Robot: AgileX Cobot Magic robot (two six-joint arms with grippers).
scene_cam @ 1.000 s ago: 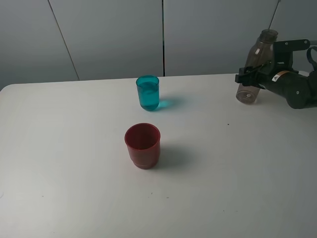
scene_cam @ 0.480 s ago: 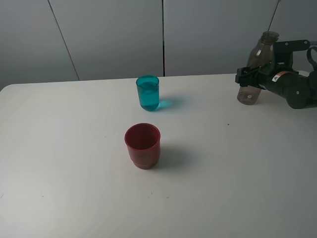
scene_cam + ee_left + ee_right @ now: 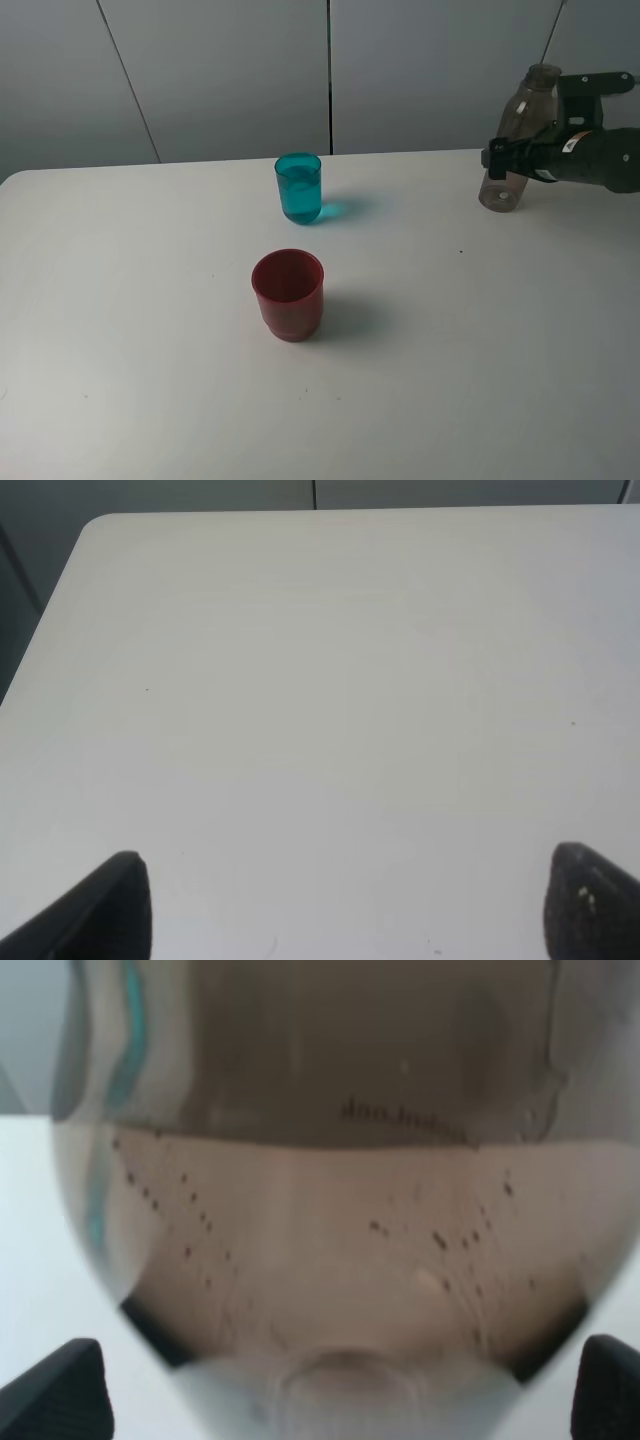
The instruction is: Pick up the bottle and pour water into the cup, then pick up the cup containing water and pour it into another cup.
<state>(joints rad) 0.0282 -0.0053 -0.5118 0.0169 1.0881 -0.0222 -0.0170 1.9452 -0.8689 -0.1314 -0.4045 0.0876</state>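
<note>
The bottle (image 3: 522,112) is at the far right of the surface (image 3: 480,350), upright. The right end effector (image 3: 505,158) is clamped around its lower half. From the high camera it is hard to tell whether the bottle's base touches the surface or hangs just above it. The right wrist camera shows the bottle filling the frame, part full of liquid, with a dark fingertip at each side of it.

The teal cup (image 3: 299,188) stands upright near the middle back of the surface, with water in it. The red cup (image 3: 288,294) stands upright just in front of it, apart from it and well away from the bottle.

The left end effector (image 3: 348,905) hangs over bare surface, its fingertips spread wide and gripping nothing
</note>
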